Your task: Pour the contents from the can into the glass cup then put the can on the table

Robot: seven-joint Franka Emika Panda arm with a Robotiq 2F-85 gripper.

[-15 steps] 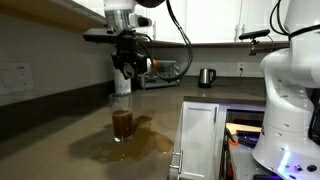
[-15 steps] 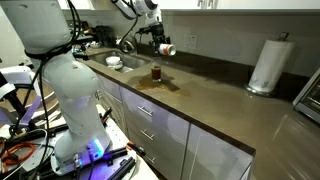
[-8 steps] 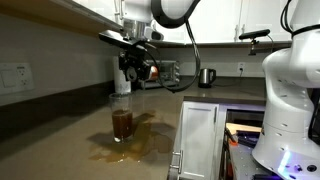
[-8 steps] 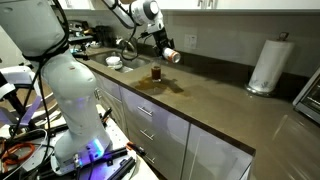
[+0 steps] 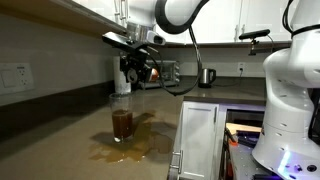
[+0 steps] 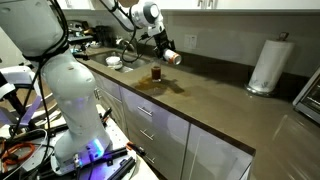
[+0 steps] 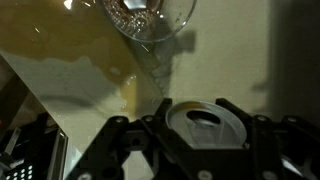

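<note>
**Can held beside the cup, spill on desk**

The can point(image 6: 173, 57) is gripped in the half-open end effector point(image 5: 134, 71) and is held in the air, tilted well over on its side. Over the last second it has been shifted only slightly, staying just beside and above the cup. In the wrist view the can's top point(image 7: 207, 121) is seen clear of the cup's rim point(image 7: 150, 14). No stream is visible between them.

Brown liquid is held in the lower part of the cup. The pour is judged finished, or nearly so. The can has not yet been righted and set down.

Surface: a wide brown puddle point(image 5: 135, 147) is spread on the desk point(image 6: 222, 102) around the cup's base. A dry patch is judged advisable for placing the can.

Room: a kitchen. A steel kettle point(image 5: 206, 76) is noted at the back wall, and a paper towel roll point(image 6: 266, 65) well apart along the desk. White cabinets are fitted below.
</note>
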